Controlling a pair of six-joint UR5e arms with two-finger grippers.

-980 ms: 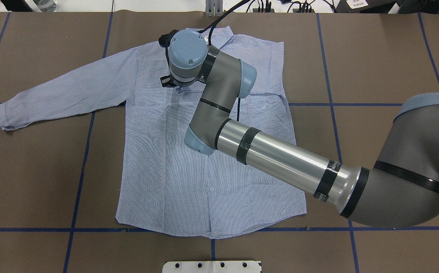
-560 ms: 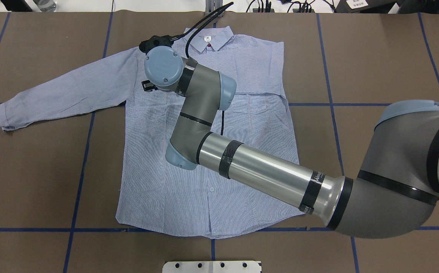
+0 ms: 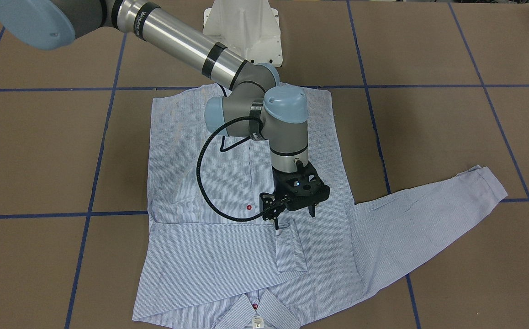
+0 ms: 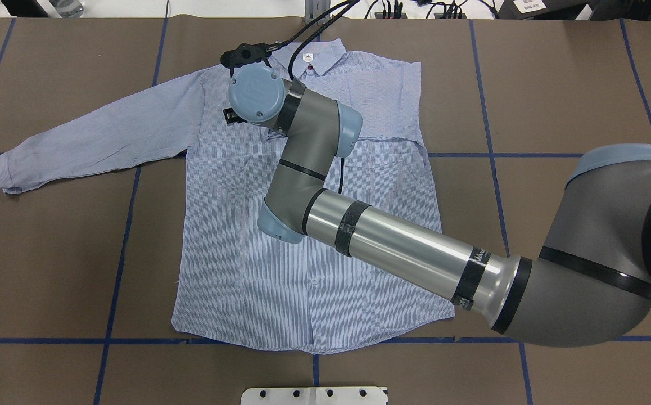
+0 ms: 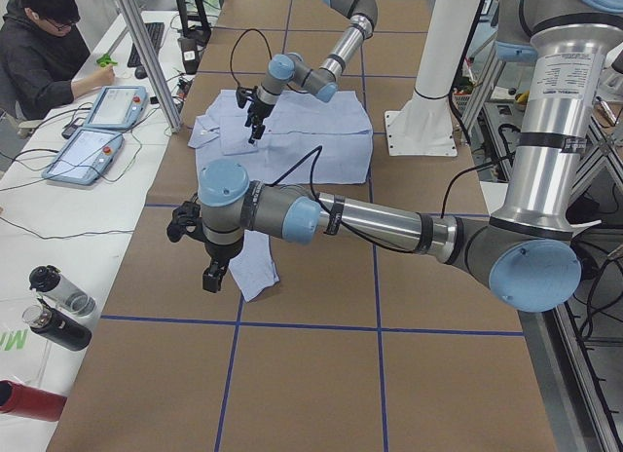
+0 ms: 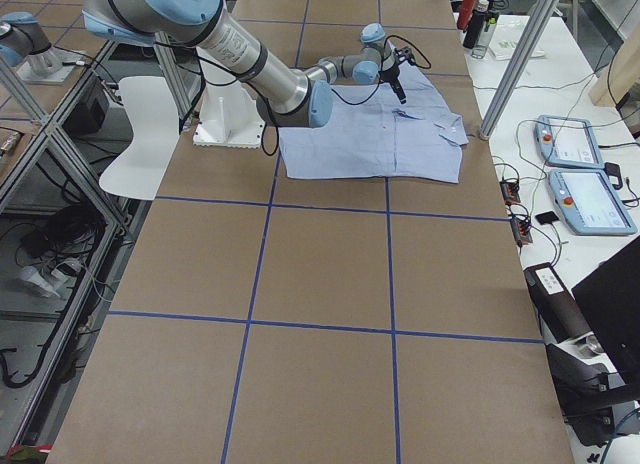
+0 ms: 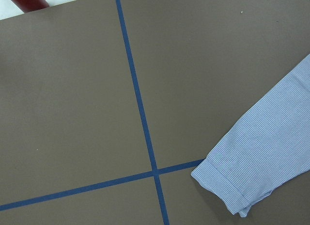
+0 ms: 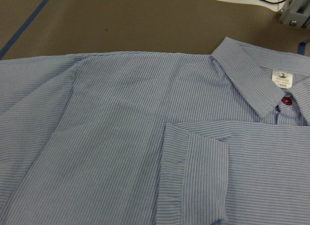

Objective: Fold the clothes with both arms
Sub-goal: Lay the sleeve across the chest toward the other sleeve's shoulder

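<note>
Striped shirt (image 4: 230, 253) lies flat, collar (image 4: 325, 56) pointing away from the robot's base (image 4: 314, 395).

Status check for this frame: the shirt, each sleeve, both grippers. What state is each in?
shirt: flat, front up, body unfolded.
folded sleeve: laid across the chest.
outstretched sleeve: straight on the table, not yet folded.
right gripper: open, empty, above the chest.
left gripper: near the outstretched cuff; open.
</note>
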